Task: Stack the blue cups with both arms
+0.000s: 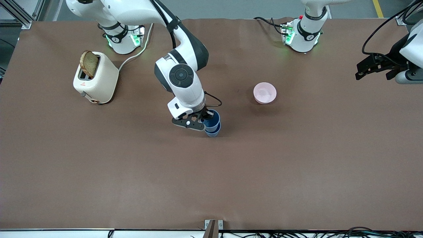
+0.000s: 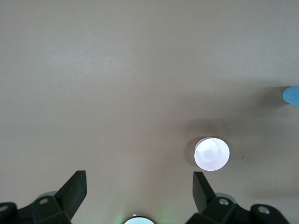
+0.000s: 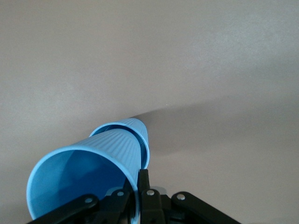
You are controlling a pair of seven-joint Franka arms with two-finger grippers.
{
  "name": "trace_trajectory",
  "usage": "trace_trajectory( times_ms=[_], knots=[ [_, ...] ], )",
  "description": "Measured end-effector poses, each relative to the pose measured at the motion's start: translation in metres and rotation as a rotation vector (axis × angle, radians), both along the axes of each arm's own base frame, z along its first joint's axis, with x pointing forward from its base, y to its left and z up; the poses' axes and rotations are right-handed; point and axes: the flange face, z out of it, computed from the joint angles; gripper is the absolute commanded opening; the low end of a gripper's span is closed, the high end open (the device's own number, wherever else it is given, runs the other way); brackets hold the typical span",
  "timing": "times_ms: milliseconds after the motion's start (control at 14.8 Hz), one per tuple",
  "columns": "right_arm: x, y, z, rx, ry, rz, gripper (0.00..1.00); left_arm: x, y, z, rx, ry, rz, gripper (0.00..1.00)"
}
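Blue cups [image 1: 212, 125] sit nested at table centre, the right gripper [image 1: 202, 119] pinching the upper cup's rim at its nine o'clock. Withdrawing before letting go could tip the stack. Left gripper [image 1: 375, 67], fingers spread, waits at three o'clock.

Your right arm reaches down from its base at the front view's eleven o'clock toward the table's middle, elbow bent, wrist pitched down, and your right gripper [image 1: 205, 119] [image 3: 136, 186] has its fingers closed across the rim wall of the upper blue cup [image 1: 211, 120] [image 3: 84, 179], one finger inside and one outside. Your left arm waits raised at that view's three o'clock edge, over its own end of the table. Your left gripper [image 1: 369, 70] [image 2: 138, 192] points straight down with its fingers spread wide and nothing between them.
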Motion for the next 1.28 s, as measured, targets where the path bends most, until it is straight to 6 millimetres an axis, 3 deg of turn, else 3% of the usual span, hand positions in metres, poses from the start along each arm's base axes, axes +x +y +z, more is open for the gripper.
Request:
trace_trajectory(
  times_ms=[337, 945, 1080, 1147, 1282],
  knots=[
    [0.000, 0.000, -0.001, -0.001, 0.000, 0.000, 0.05, 0.000, 0.000, 0.000, 0.000, 0.000, 0.000, 1.00],
    [0.000, 0.005, -0.033, -0.016, 0.011, 0.003, 0.19, 0.001, -0.007, 0.001, 0.011, -0.012, -0.015, 1.00],
    [0.001, 0.005, -0.032, -0.015, 0.009, 0.003, 0.38, 0.001, -0.007, 0.001, 0.011, -0.012, -0.015, 1.00],
    [0.002, 0.004, -0.031, -0.014, 0.006, 0.001, 0.54, 0.001, -0.007, 0.001, 0.011, -0.012, -0.015, 1.00],
    [0.010, -0.002, -0.021, -0.008, -0.012, -0.012, 1.00, 0.001, -0.007, 0.001, 0.011, -0.012, -0.015, 1.00]
  ],
)
